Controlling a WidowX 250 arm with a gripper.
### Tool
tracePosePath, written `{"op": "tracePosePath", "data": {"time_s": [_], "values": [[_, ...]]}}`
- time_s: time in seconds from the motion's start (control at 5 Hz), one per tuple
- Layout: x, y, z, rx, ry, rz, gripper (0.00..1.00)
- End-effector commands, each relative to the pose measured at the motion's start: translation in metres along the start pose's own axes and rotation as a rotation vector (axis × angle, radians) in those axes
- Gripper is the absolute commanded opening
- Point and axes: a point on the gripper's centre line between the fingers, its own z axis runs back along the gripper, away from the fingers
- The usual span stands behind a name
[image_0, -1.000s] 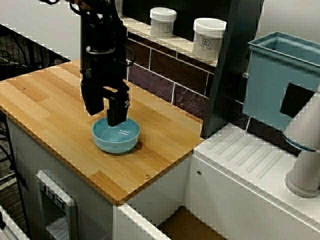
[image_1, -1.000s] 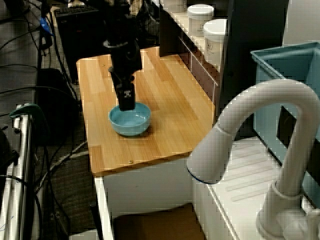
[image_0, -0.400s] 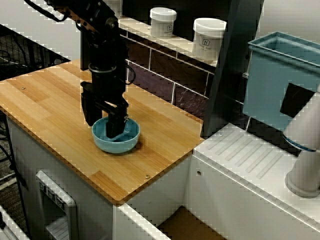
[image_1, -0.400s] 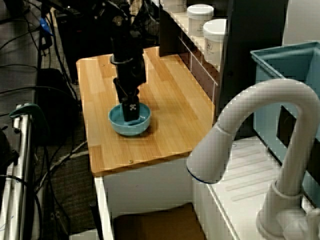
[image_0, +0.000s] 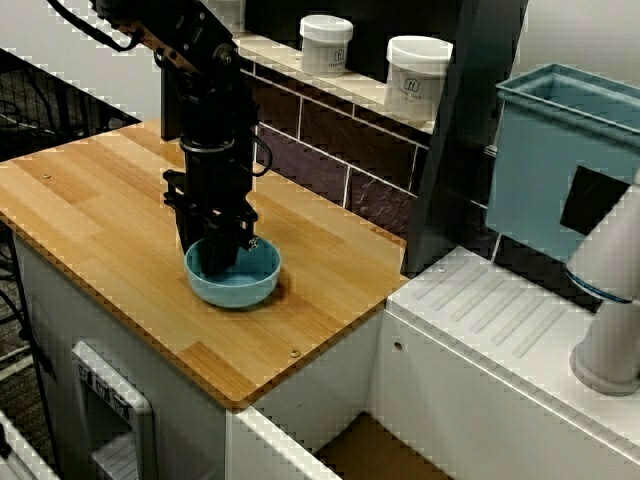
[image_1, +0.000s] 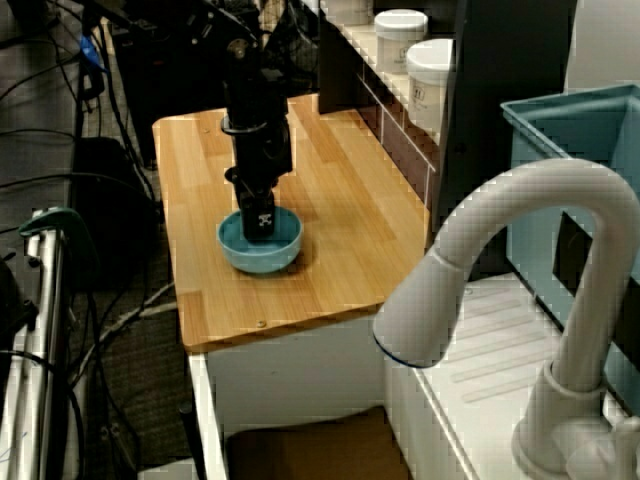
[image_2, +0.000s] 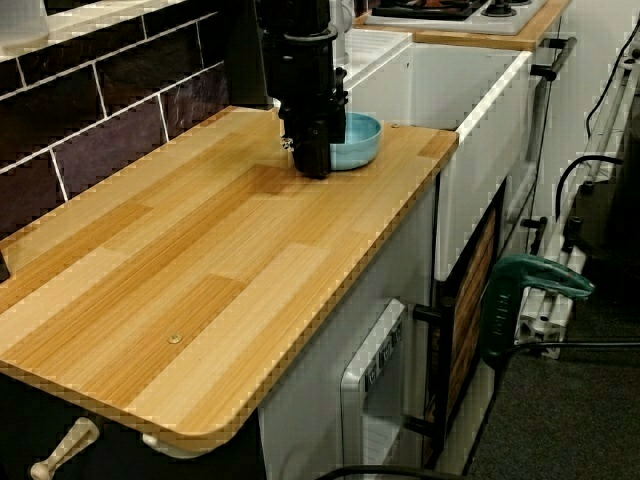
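A light blue bowl (image_0: 245, 280) sits on the wooden counter (image_0: 100, 215), toward its sink end. My black gripper (image_0: 222, 250) points straight down with its fingers closed together over the bowl's rim on the side away from the sink, one finger inside the bowl. In the view past the faucet, the gripper (image_1: 258, 228) reaches into the bowl (image_1: 268, 252) at its far rim. From the view along the counter, the gripper (image_2: 314, 165) stands in front of the bowl (image_2: 362, 140) and hides its near rim.
Three white jars (image_0: 326, 43) (image_0: 417, 75) stand on a ledge above the dark tiled wall. A teal bin (image_0: 560, 150) and a white faucet (image_1: 520, 270) are by the white drainboard (image_0: 500, 320) beyond the counter's end.
The gripper came down from above the bowl to its rim, and its fingers went from spread apart to closed on the rim. The bowl stayed where it was.
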Motion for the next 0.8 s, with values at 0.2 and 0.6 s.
{"op": "tracePosePath", "data": {"time_s": [0.2,0.6], "values": [[0.004,0.013,0.04,-0.031,-0.043,0.003,0.0],[0.01,0.032,0.073,-0.059,-0.092,0.043,0.0]]}}
